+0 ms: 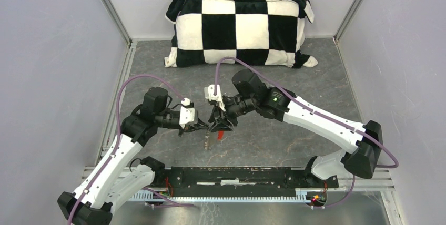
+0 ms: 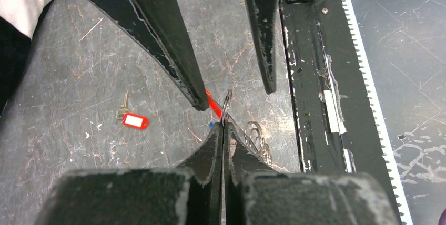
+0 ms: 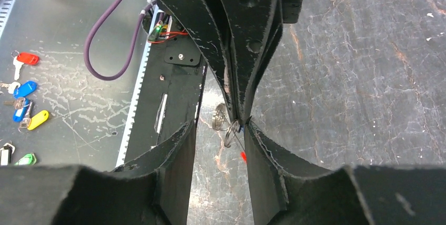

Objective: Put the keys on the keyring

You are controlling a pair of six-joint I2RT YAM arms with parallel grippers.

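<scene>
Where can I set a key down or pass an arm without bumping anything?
Bare table runs between the pillow and the right arm, and again between that arm and the base rail. Crowded at centre: the left gripper pinches the keyring between the open fingers of the right gripper; a red-tagged key lies on the table nearby.

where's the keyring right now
Left wrist view, centre: the keyring stands edge-on, pinched in the tips of the shut left claw. It sits between the two fingers of the open right claw, with a red tag just left of it.
</scene>
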